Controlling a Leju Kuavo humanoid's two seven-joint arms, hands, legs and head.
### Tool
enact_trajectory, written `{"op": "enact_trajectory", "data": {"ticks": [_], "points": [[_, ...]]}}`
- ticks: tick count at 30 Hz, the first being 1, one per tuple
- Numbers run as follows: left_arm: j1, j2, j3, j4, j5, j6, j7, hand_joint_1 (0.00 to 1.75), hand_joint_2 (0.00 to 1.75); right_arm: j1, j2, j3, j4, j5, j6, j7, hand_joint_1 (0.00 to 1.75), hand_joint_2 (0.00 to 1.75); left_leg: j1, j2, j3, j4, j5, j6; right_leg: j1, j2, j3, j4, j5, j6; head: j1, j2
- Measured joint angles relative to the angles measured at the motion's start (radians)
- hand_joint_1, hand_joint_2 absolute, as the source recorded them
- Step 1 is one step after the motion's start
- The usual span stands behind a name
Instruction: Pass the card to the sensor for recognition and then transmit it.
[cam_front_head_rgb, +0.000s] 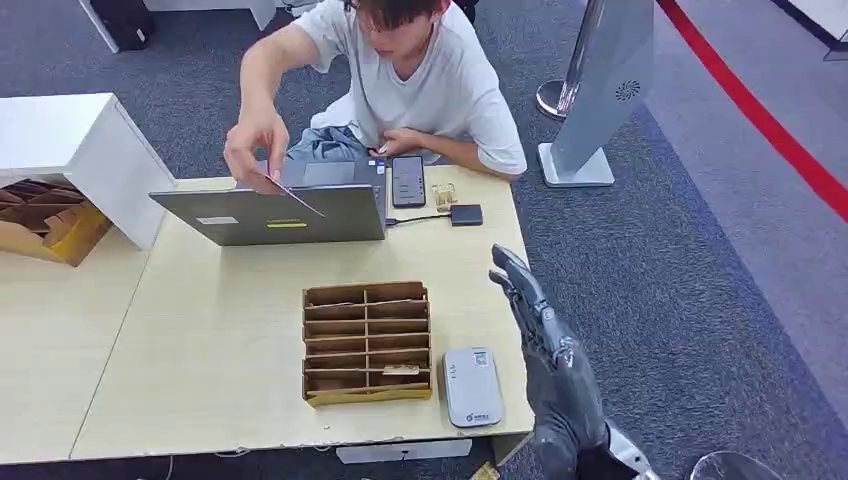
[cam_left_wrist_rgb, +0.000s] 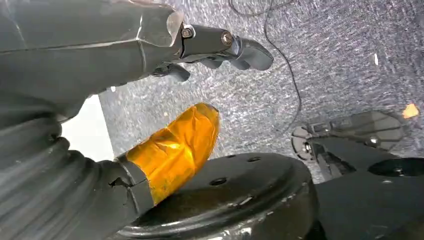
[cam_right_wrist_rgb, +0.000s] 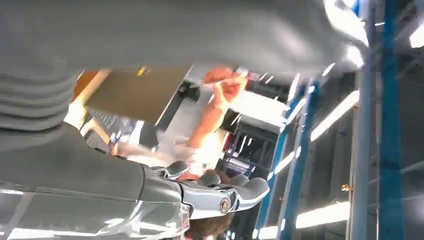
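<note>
I stand in what looks like an office or demo hall. Grey carpet (cam_front_head_rgb: 640, 260) covers the floor, and a pale wooden table (cam_front_head_rgb: 200, 340) in front of me carries a laptop (cam_front_head_rgb: 275, 212), a phone (cam_front_head_rgb: 407, 181) and a cardboard card rack (cam_front_head_rgb: 367, 342). A person (cam_front_head_rgb: 400, 80) sits behind it. A red line (cam_front_head_rgb: 760, 115) crosses the carpet beside a grey kiosk stand (cam_front_head_rgb: 600, 90); long ceiling lights (cam_right_wrist_rgb: 325, 125) run overhead.

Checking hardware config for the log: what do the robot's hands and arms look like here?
Right hand: dark grey, glossy segmented fingers, silver arm segment at the wrist. Left hand: grey ribbed cover, dark fingers with metal pivot screws, thumb wrapped in orange tape.
</note>
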Motion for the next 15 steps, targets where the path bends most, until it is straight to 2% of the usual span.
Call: {"op": "enact_trajectory", "data": {"ticks": [6, 12, 15], "points": [[-0.005, 0.008, -0.026, 0.0, -0.005, 0.007, 0.011, 0.0, 1.75, -0.153, 0.0, 0.015, 0.111, 0.345, -0.102, 0.142, 0.0, 1.75, 0.0, 0.0, 0.0, 0.0, 0.002, 0.0, 0.0, 0.0, 0.0, 0.0, 0.002, 0.0, 0.0, 0.0], [-0.016, 0.013, -0.054, 0.0, -0.053, 0.012, 0.044, 0.0, 1.75, -0.285, 0.0, 0.06, 0.265, 0.775, -0.272, 0.287, 0.0, 1.75, 0.0, 0.0, 0.0, 0.0, 0.002, 0.001, 0.0, 0.0, 0.0, 0.0, 0.003, 0.0, 0.0, 0.0], [-0.024, 0.014, -0.067, 0.0, -0.076, 0.011, 0.06, 0.0, 1.75, -0.333, 0.001, 0.086, 0.33, 0.924, -0.313, 0.352, 0.0, 1.75, 0.0, 0.0, 0.0, 0.0, 0.002, 0.001, 0.0, 0.0, 0.0, 0.0, 0.003, 0.0, 0.0, 0.0]]}}
